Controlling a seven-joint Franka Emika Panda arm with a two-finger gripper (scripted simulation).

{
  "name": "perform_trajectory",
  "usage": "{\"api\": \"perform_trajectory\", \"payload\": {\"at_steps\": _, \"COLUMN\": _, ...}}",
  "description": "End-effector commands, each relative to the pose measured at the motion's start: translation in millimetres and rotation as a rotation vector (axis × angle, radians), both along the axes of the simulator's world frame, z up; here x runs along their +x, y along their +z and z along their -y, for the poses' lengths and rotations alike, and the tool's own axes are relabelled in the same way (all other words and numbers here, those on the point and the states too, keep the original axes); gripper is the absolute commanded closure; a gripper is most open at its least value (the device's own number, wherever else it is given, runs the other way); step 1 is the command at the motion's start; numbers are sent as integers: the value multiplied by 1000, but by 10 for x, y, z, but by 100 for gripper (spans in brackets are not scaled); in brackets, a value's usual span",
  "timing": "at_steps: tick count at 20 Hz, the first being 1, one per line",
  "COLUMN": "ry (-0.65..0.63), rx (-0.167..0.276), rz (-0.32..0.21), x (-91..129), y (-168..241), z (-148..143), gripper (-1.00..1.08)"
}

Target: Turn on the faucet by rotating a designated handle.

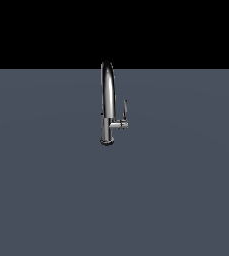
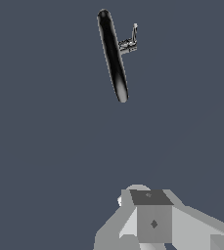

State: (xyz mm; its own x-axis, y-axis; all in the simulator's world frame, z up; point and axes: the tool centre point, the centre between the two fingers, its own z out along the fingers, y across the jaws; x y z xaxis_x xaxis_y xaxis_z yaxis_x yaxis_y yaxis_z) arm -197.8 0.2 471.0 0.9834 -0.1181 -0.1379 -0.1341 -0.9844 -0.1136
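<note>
The faucet [image 1: 106, 105] looks hard, shiny and slippery. We should push the thin handle [image 1: 125, 107] near its tip. We cannot tell if our tool [image 2: 150, 217] is open.

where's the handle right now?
In the exterior view, the handle stands upright on a short stub on the exterior view's right of the faucet, low on its body. The gripper is well clear of it.
</note>
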Motion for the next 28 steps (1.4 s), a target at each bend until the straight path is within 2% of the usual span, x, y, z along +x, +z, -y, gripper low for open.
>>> {"api": "perform_trajectory", "payload": {"at_steps": 1, "ry": -30, "rx": 29, "rz": -34, "x": 138, "y": -32, "z": -4, "gripper": 108}}
{"api": "perform_trajectory", "payload": {"at_steps": 15, "ry": -207, "rx": 207, "rz": -232, "x": 923, "y": -302, "z": 30, "gripper": 108}}
{"api": "perform_trajectory", "payload": {"at_steps": 28, "ry": -379, "rx": 384, "rz": -427, "x": 1611, "y": -718, "z": 136, "gripper": 108}}
